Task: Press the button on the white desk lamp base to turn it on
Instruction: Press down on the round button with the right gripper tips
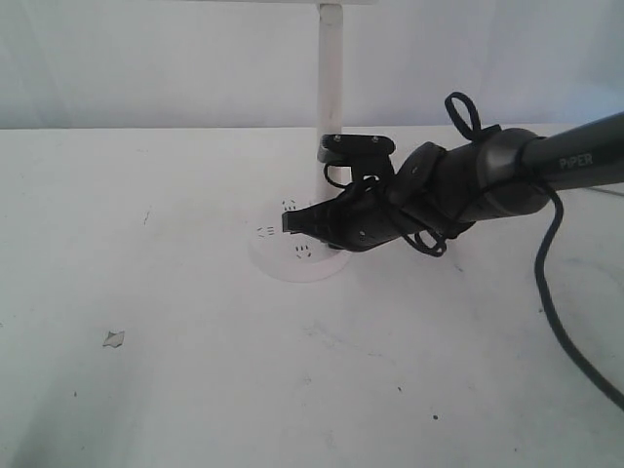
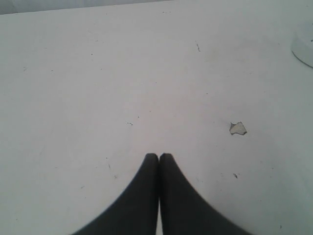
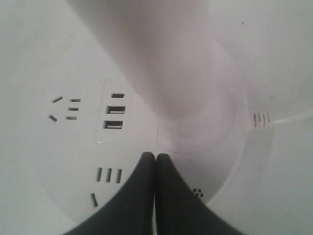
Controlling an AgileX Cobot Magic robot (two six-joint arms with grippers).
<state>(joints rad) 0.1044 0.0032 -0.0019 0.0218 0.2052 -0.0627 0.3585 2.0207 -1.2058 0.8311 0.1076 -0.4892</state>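
Note:
The white desk lamp base [image 1: 278,263] lies on the white table at centre, its slim post [image 1: 330,68] rising behind. My right gripper [image 1: 289,222] is shut and empty, hanging low over the base just in front of the post. In the right wrist view its tips [image 3: 155,156] sit over the disc [image 3: 73,156] near the post's foot [image 3: 161,58], between the USB slots [image 3: 114,116] and a cluster of tiny holes [image 3: 196,192]. The button does not show in any view. My left gripper [image 2: 159,156] is shut and empty above bare table.
A small torn scrap [image 1: 114,338] [image 2: 238,129] lies on the table at the front left. The lamp's white cord [image 3: 274,119] leaves the base rim. My right arm's black cable [image 1: 565,331] trails across the table's right side. The base edge [image 2: 304,49] shows in the left wrist view.

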